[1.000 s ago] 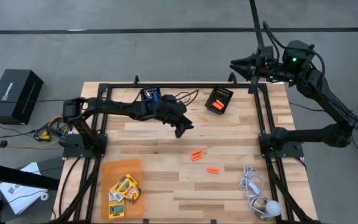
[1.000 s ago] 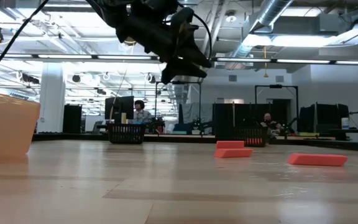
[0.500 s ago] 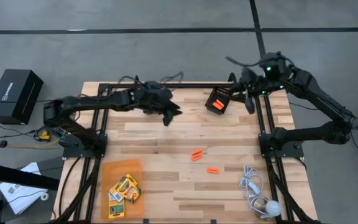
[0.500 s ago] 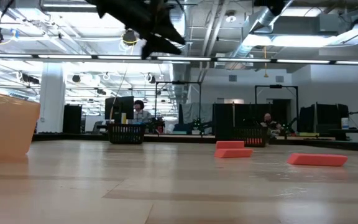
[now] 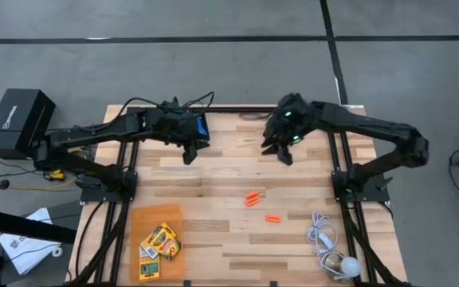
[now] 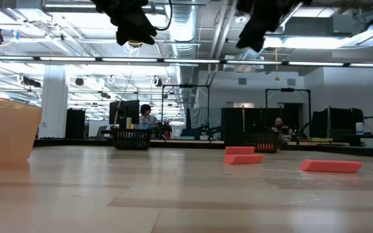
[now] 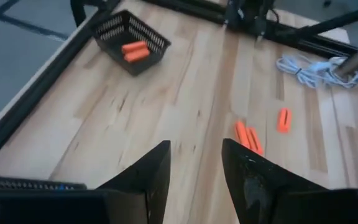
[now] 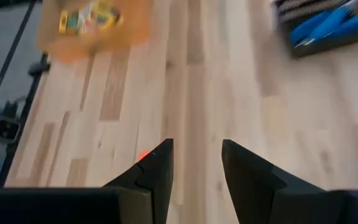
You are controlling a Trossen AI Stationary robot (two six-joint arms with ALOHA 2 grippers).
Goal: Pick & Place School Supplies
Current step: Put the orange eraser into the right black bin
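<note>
**Both arms raised over the far half of the table, fingers parted and empty**

We see the left arm stretched across the far side of the table (image 5: 213, 179), its left end effector (image 5: 190, 151) raised above the wood with its fingers (image 7: 151, 171) spread and nothing between them. The right arm reaches in from the other side, and the right end effector (image 5: 284, 151) hangs at a similar height, fingers (image 8: 157, 165) likewise parted and empty. In the low view both hang high, well clear of the table top.

Just behind the left end effector sits a black mesh bin (image 5: 198, 125) with blue-handled scissors (image 8: 325, 25) inside. Across from the left end effector, on the far right, a second mesh bin (image 7: 129, 40) holds two orange pieces (image 7: 134, 51); in the high view the right arm hides it.

Ahead of both end effectors, toward the near edge, two orange pieces (image 5: 252, 198) lie side by side on the bare wood, and a single orange piece (image 5: 272, 218) lies just beyond them. Farther on, at the near left corner, an orange tray (image 5: 138, 223) holds the yellow-and-green crayon boxes (image 5: 159, 241). A white cord with a bulb (image 5: 331, 249) lies at the near right corner.
</note>
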